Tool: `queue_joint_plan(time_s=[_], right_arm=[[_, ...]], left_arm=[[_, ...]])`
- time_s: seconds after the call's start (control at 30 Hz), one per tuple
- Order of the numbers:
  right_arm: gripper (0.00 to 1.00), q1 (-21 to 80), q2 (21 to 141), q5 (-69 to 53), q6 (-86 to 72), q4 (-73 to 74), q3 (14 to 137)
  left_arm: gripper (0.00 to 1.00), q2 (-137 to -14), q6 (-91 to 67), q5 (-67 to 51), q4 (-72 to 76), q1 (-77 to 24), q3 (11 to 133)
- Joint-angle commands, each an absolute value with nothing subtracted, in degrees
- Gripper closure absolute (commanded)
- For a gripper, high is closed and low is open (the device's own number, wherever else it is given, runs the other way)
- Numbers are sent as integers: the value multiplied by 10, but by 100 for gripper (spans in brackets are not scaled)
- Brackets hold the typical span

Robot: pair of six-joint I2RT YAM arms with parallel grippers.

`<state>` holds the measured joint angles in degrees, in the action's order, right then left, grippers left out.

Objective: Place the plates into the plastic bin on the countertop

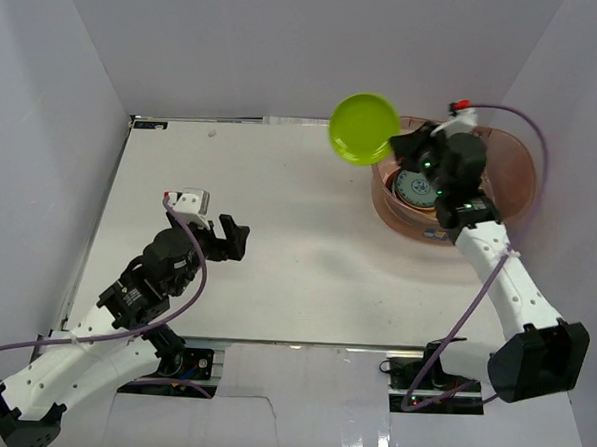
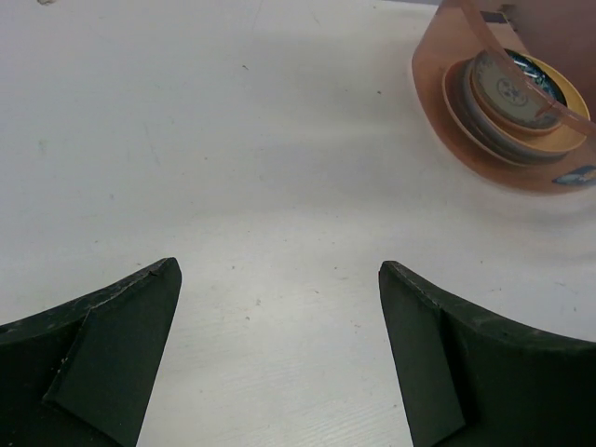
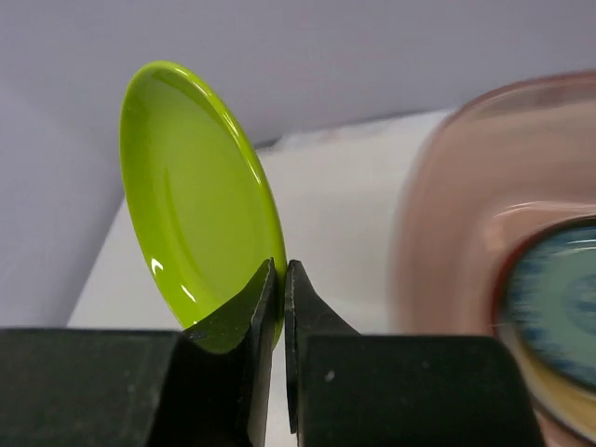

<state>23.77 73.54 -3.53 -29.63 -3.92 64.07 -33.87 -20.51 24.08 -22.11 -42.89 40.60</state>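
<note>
My right gripper (image 1: 401, 147) is shut on the rim of a lime green plate (image 1: 365, 128), held in the air just left of the plastic bin (image 1: 517, 170). The right wrist view shows the plate (image 3: 191, 205) pinched edge-on between the jaws of that gripper (image 3: 281, 279), with the bin wall (image 3: 447, 223) to the right. Inside the bin lies a stack of plates (image 2: 521, 98) with a blue-patterned one (image 1: 418, 188) on top. My left gripper (image 1: 230, 238) is open and empty over the white countertop (image 1: 298, 234), its fingers (image 2: 121, 345) spread wide in the left wrist view.
Pale grey walls enclose the countertop on three sides. The bin stands at the far right corner. The right arm (image 1: 506, 284) crosses the bin's near rim.
</note>
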Motion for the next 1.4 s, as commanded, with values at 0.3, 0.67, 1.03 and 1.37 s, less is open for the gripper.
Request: queue_joint_plan(time_s=[0.3,0.67,1.03,1.37], right_arm=[[92,-95,772,-62,-252,66,624],[21,-100,830,-88,-290,55,648],[10,15,548,-177,-286,4,454],[10,121,290,-238,-273,33,354]], left_arm=[[2,-364,-194,196,-221,-425,408],[2,-397,-199,176,-218,-424,410],[2,-417,-221,88,-172,-424,443],[2,-407,-234,104,-188,-424,476]])
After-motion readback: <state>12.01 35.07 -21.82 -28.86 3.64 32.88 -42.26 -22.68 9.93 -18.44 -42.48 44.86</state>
